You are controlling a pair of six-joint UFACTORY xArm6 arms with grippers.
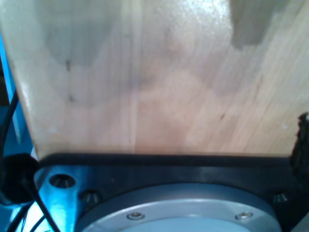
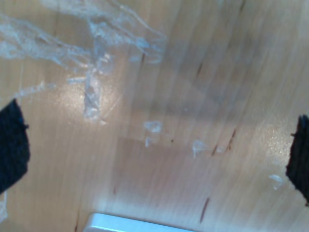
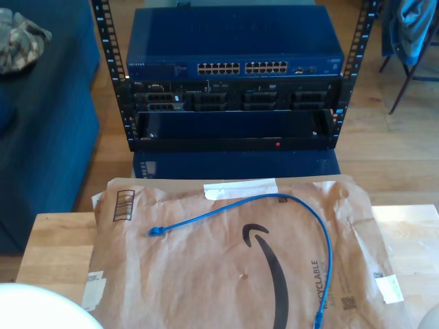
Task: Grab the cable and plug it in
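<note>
The cable [image 3: 274,200] is thin and bright blue and lies loose in an arc on brown packing paper [image 3: 206,274]. One plug [image 3: 156,232] rests toward the exterior view's left, the other plug [image 3: 317,319] near that view's bottom edge. No gripper touches it. My second gripper [image 2: 154,154] hangs over bare wood, open, with its dark fingertips [image 2: 12,145] far apart and nothing between them. In the first wrist view one dark fingertip [image 1: 302,140] shows over pale wood; I cannot tell how its jaws stand.
A rack behind the table holds a blue network switch [image 3: 233,41] with rows of ports [image 3: 241,68]. Tape scraps [image 2: 91,63] cling to the wood. A black plate [image 1: 159,166] and grey flange [image 1: 183,212] sit at the wood's edge. White rounded shapes [image 3: 41,308] fill the exterior view's bottom corners.
</note>
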